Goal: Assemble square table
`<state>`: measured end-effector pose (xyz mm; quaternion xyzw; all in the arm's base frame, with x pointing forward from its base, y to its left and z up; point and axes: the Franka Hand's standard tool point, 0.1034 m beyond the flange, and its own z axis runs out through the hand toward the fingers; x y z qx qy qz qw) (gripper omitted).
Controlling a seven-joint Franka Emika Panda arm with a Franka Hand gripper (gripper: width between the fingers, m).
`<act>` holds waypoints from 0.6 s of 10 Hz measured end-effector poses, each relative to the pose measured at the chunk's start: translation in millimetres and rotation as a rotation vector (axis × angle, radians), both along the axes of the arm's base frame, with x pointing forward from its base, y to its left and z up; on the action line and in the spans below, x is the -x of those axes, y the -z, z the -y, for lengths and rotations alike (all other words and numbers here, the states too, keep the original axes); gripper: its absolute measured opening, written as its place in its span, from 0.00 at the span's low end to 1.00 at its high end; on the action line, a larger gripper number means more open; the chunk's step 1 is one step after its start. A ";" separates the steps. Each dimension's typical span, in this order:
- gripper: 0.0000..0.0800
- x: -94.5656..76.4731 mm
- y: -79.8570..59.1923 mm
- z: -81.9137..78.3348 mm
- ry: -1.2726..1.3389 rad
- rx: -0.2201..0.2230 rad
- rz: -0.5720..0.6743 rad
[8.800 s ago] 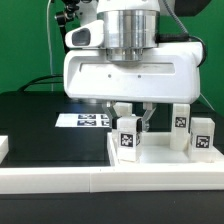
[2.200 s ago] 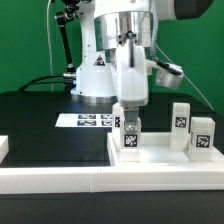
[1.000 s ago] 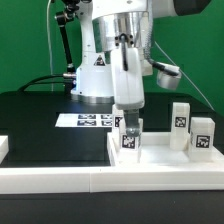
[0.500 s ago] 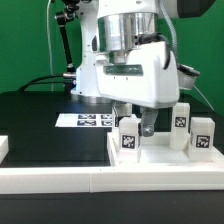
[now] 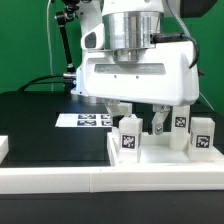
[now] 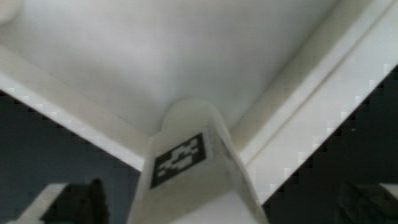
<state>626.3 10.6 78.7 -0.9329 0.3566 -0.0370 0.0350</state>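
Four small white block legs with black tags stand upright on the white square tray-like tabletop (image 5: 160,160), which lies on the black desk (image 5: 40,120). The jaws of the gripper (image 5: 140,122) are wide open and hold nothing. They are already down around the top of the nearest leg (image 5: 128,138) (its long side points straight up), one finger (image 5: 158,124) on each side, so no further drop is needed.
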 end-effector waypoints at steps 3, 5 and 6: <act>0.81 -0.8 -0.3 2.5 -0.211 0.023 0.010; 0.81 0.6 1.0 3.2 -0.330 0.039 0.012; 0.81 0.7 1.1 3.5 -0.384 0.045 0.013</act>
